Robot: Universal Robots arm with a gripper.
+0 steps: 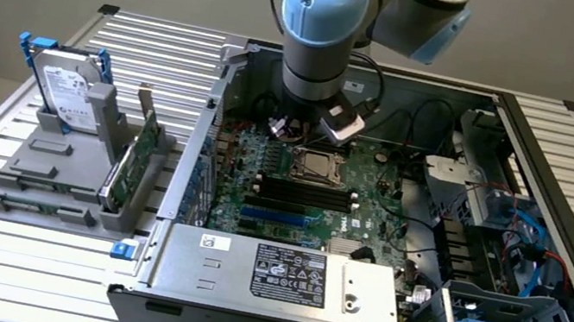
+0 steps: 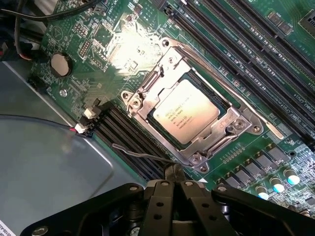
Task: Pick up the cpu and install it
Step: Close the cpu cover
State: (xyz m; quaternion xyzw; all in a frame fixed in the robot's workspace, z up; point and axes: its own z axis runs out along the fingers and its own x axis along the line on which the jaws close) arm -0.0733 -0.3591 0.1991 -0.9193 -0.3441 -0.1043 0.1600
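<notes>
The cpu (image 2: 186, 117), one chip, lies flat inside the single socket frame (image 2: 135, 101) on the motherboard (image 2: 98, 34). The one gripper (image 2: 172, 178) hovers just beside the frame's corner, its two fingers pressed together, empty.

We see the cpu (image 2: 186, 112) as a small flat square chip with a pale silvery metal top. The top carries a few lines of fine print that we cannot read. The chip lies flat and face up, seated inside the socket frame (image 2: 142, 101), whose metal plate lies around its edges and leaves the middle of the top bare. In the exterior view we find the cpu (image 1: 319, 165) as a small bright square in that frame, on the green motherboard (image 1: 372, 215), just beside the black memory slots (image 1: 306, 190).
</notes>
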